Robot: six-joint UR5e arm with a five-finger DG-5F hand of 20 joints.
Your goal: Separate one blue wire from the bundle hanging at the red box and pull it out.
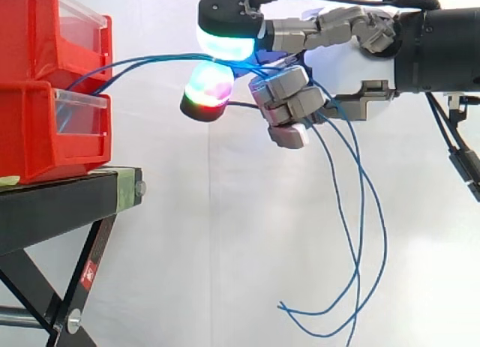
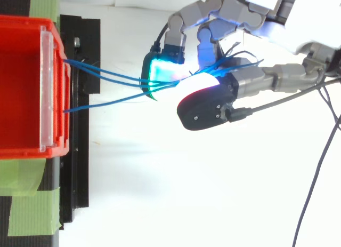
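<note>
Roughly level with the upper of two stacked red bins [image 1: 34, 133], the hand [image 1: 291, 94] hung in the side view, arm entering from 3 o'clock. Fingers were curled, and two glowing pads [image 1: 225, 38] were closed against each other from 12 and 6 o'clock with the blue wires [image 1: 142, 62] caught between them. From above, three strands [image 2: 106, 76] left the bin's clear front at 9 o'clock, two close together and one apart nearer 7 o'clock. All converged at the pinch; I could not tell whether just one was gripped or several. The span from bin to pads ran nearly flat, slightly arched. Past the hand, loose tails dropped toward 6 o'clock in long curves, ends curling back toward 8 o'clock. Bins sat on a black stand [image 1: 67, 204], green tape [image 2: 32, 209] at its 7 o'clock corner seen from above.
</note>
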